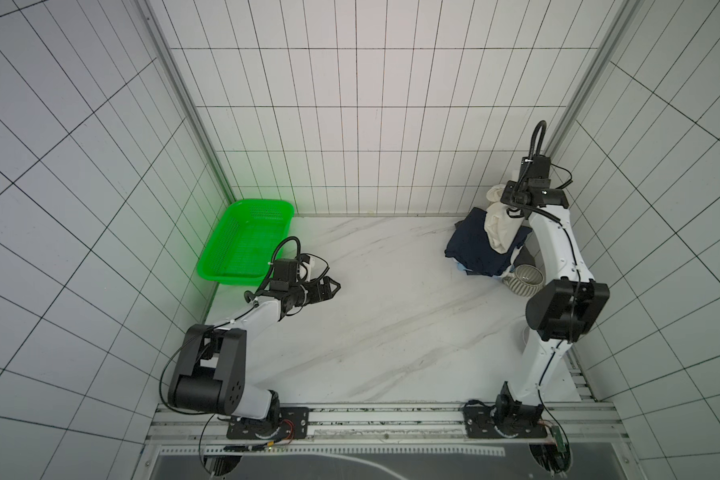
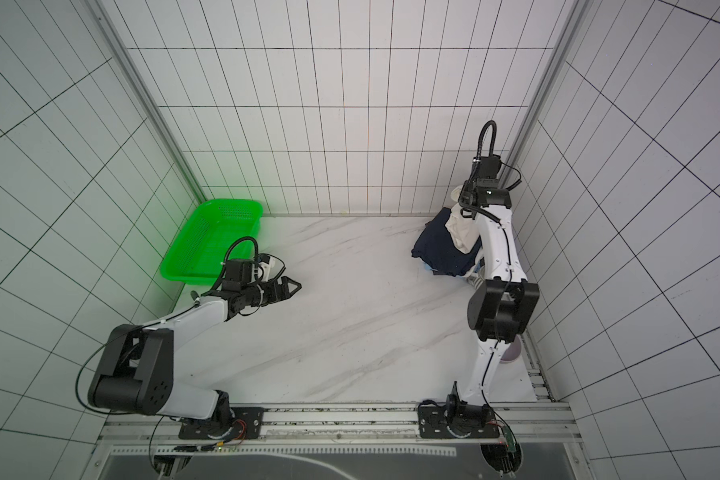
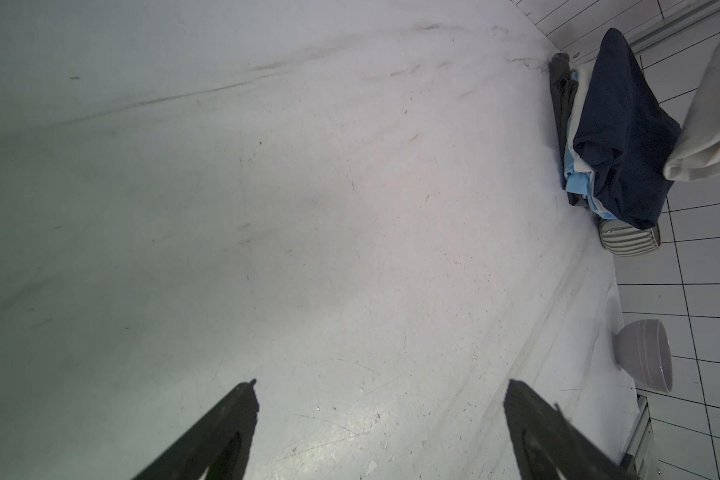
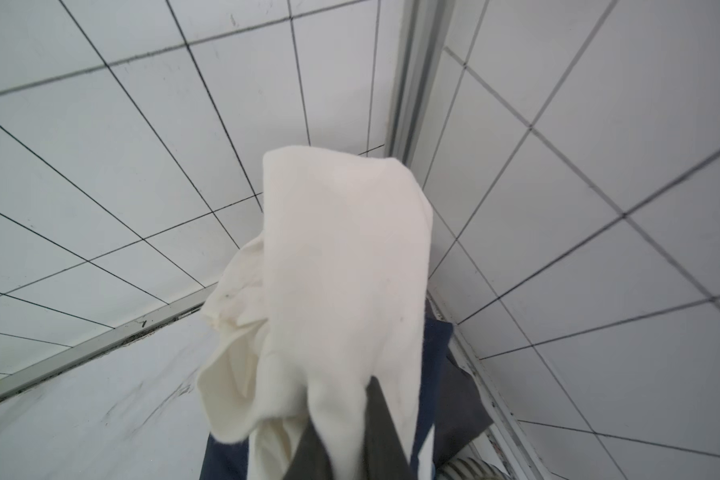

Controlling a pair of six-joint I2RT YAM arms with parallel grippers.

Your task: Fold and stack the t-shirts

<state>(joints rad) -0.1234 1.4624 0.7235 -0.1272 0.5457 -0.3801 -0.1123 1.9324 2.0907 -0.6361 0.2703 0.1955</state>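
Hanging over the far-right navy pile [image 1: 472, 249], the cream shirt [image 1: 501, 226] is clamped by the right gripper [image 4: 341, 419]; the left gripper [image 1: 329, 286] is spread wide.

The cream shirt [image 4: 341, 270] bunched in the right pincer [image 4: 341, 419] is soft matt cloth, faintly specked. Just below that pincer, the navy shirt [image 3: 624, 137] and light-blue shirt [image 3: 576, 178] are dull cloth too. The left pincer [image 3: 382, 386] has matt black fingers [image 3: 225, 424]. Under it the desk [image 3: 308, 208] is smooth, marble-veined and lightly scuffed. Near it the green basket [image 1: 225, 241] is shiny perforated plastic. By the right pincer, a ribbed bowl [image 3: 630, 243] looks matt
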